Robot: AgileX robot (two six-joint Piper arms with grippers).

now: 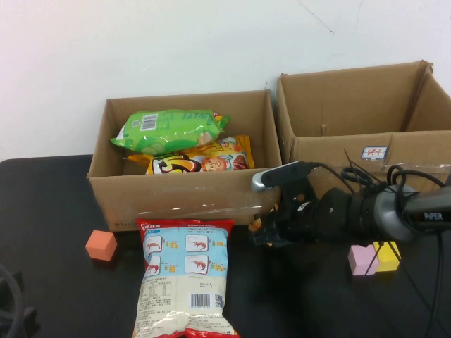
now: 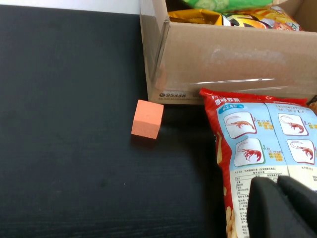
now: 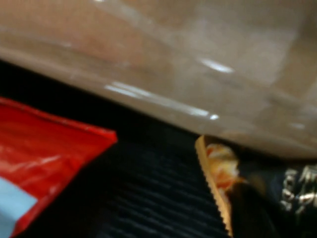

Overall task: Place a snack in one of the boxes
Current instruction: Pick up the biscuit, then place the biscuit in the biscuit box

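Observation:
A small orange snack packet (image 3: pixel 216 171) with a serrated edge lies on the black table at the foot of the left box (image 1: pixel 176 193). My right gripper (image 1: pixel 262 234) reaches across to it and is closing on it, one dark finger (image 3: pixel 250 210) pressed on the packet. A large red and blue shrimp snack bag (image 1: pixel 184 282) lies flat in front of the left box. My left gripper (image 2: pixel 277 182) hovers shut and empty well to the left of that bag. The left box holds a green bag (image 1: pixel 169 129) and an orange-yellow bag (image 1: pixel 201 162). The right box (image 1: pixel 366 113) stands beside it.
An orange cube (image 1: pixel 101 245) sits on the table left of the shrimp bag. A pink cube (image 1: pixel 362 260) and a yellow cube (image 1: pixel 388 256) sit under the right arm's forearm. Cables trail from the right arm near the right box's front wall.

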